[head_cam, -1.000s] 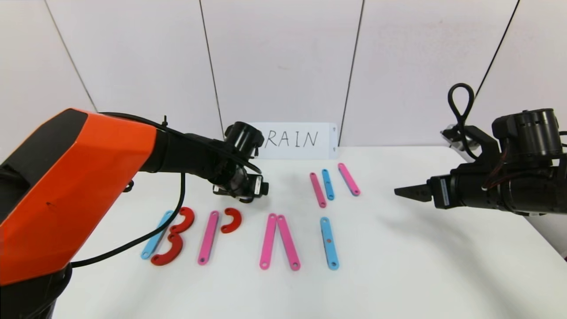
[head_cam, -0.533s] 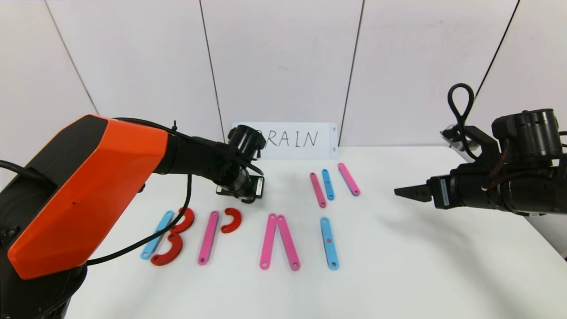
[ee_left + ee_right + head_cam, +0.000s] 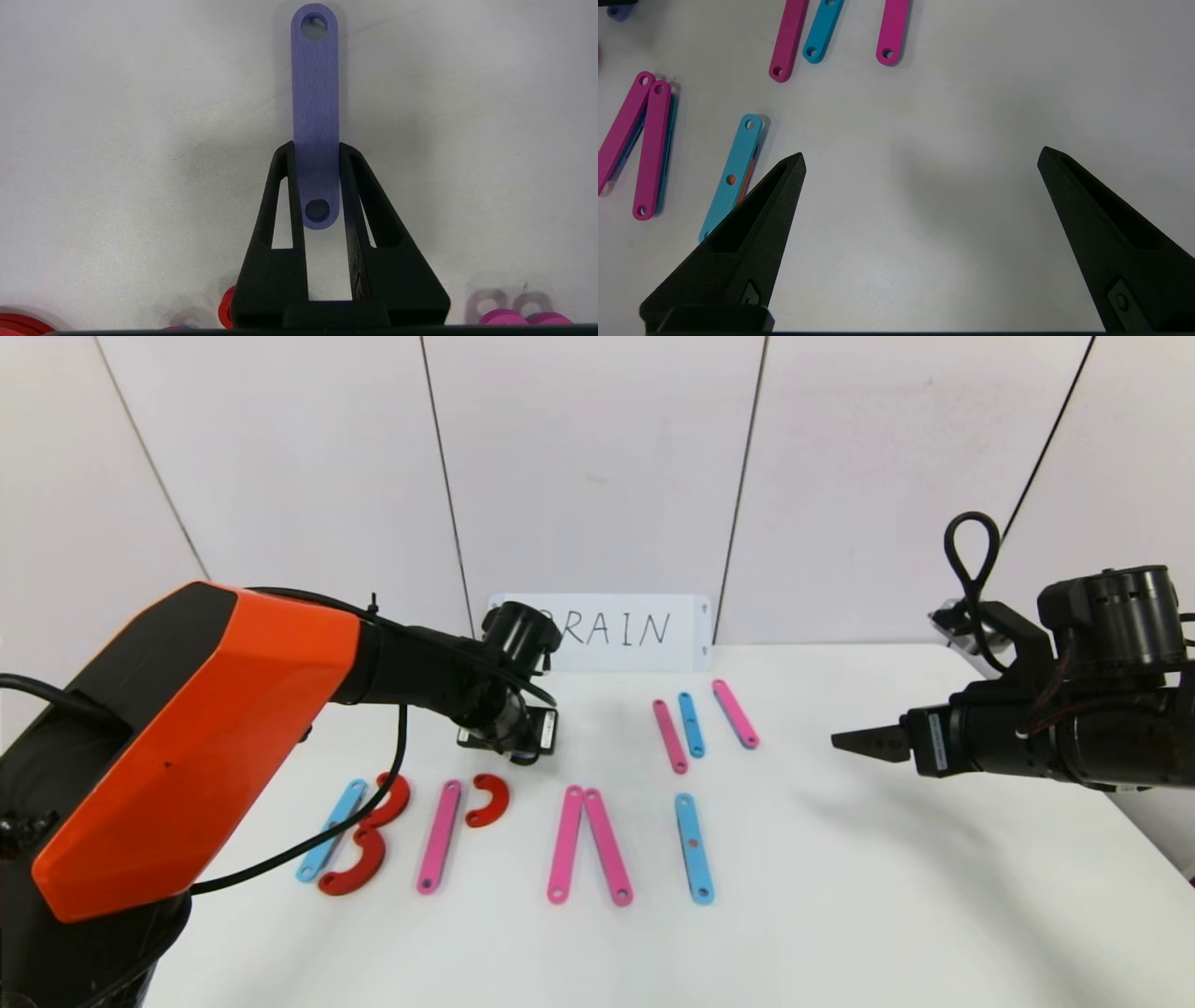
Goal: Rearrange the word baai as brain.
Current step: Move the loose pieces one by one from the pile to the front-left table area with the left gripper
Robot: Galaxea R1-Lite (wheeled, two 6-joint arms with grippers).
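Observation:
The word lies along the table's front: a blue strip (image 3: 329,831) with two red curves (image 3: 387,800), a pink strip (image 3: 439,835) with a red curve (image 3: 488,800), two pink strips (image 3: 566,843) leaning into a peak, and a blue strip (image 3: 694,847). My left gripper (image 3: 509,747) is just behind the second letter. In the left wrist view it (image 3: 316,147) is shut on the near end of a purple strip (image 3: 315,93), which is hidden in the head view. My right gripper (image 3: 854,742) hovers open and empty at the right; it also shows in the right wrist view (image 3: 922,158).
Three spare strips, pink (image 3: 669,735), blue (image 3: 691,724) and pink (image 3: 735,713), lie behind the word. A white card (image 3: 625,632) with handwritten letters stands against the back wall. The table edge (image 3: 1153,840) runs close under my right arm.
My left arm has shifted and its gripper has sunk slightly toward the table behind the second letter. The right arm and the laid pieces have not moved.

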